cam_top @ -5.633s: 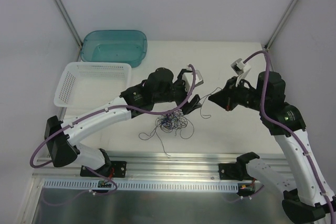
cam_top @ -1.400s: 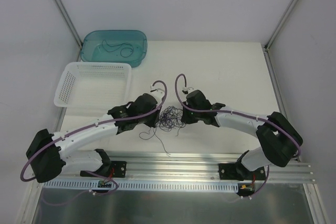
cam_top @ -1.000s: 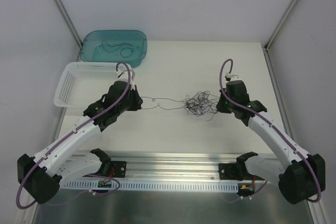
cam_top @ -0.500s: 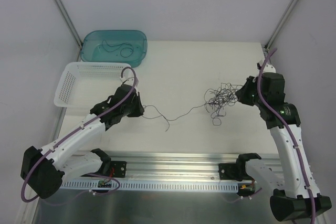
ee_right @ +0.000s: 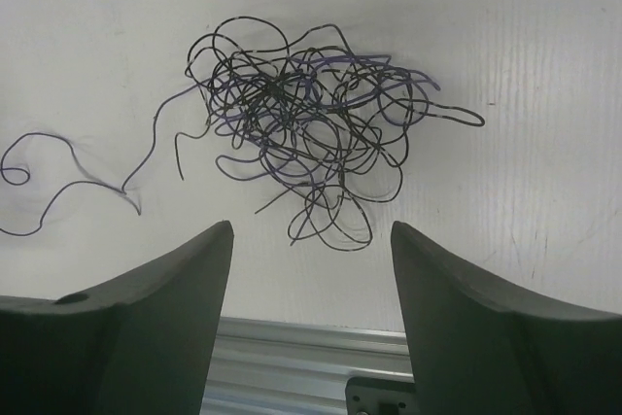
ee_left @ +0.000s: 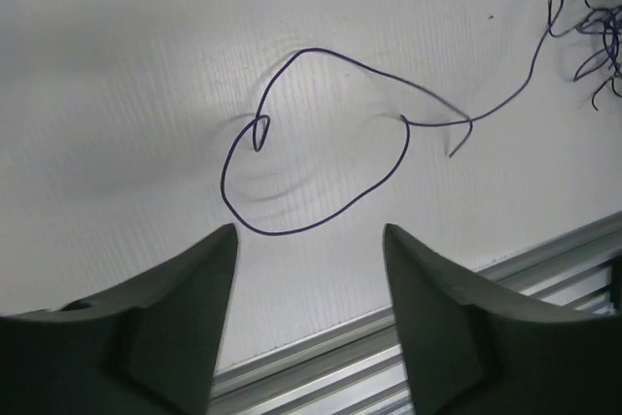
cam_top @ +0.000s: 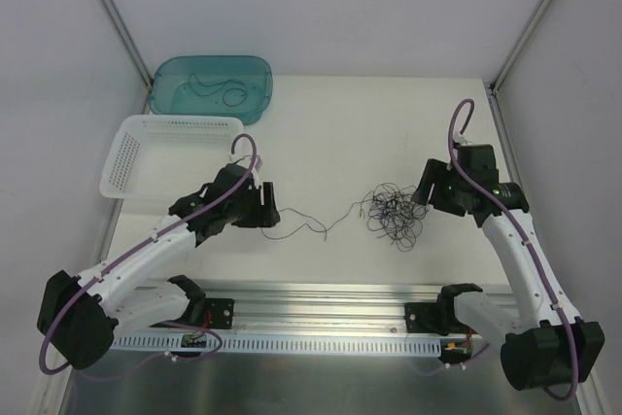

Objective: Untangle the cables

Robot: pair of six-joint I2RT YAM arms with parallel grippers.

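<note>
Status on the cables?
Both open, empty: left tool, right tool. On table: tangle before right tool, one strand trailing toward left tool. Nothing in the way.

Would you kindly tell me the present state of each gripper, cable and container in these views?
Left gripper: open, holding nothing.
Right gripper: open, holding nothing.
Tangle of hair-thin dark cables: knotted, lying ungripped.
Single dark strand: trailing leftward from the tangle, slack.
Teal translucent plastic tub: upright, holding loose dark cable.
White perforated plastic basket: upright, no cable seen inside.
</note>
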